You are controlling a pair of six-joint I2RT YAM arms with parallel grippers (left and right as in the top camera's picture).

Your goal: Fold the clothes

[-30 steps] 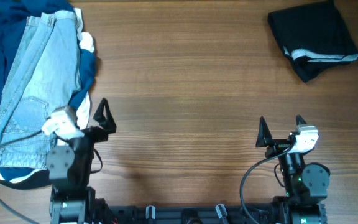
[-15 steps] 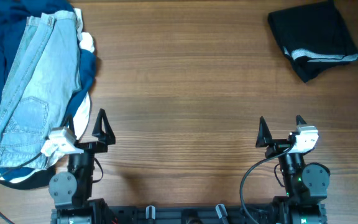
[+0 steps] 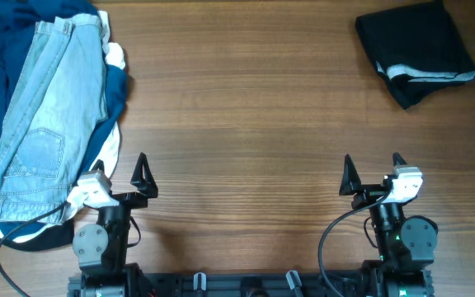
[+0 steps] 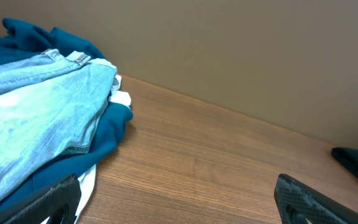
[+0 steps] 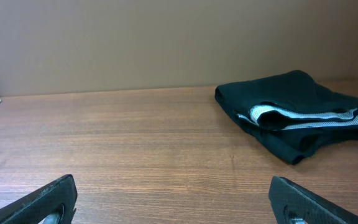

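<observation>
Currently | left gripper [image 3: 120,175]: jaws spread wide, holding nothing, just beside light-blue jeans [image 3: 44,115] | right gripper [image 3: 373,169]: jaws spread wide, empty | black shorts [image 3: 415,51]: compact bundle, pale waistband lining showing, far right corner of wooden table [image 3: 237,124], well apart from both grippers

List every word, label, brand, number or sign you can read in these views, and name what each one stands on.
None: no text, number or sign can be read in any view.
black shorts: plain fabric, no print on the pale lining.
light-blue jeans: no legible tag or patch.
left gripper and right gripper: no legible marking on their white housings.
</observation>
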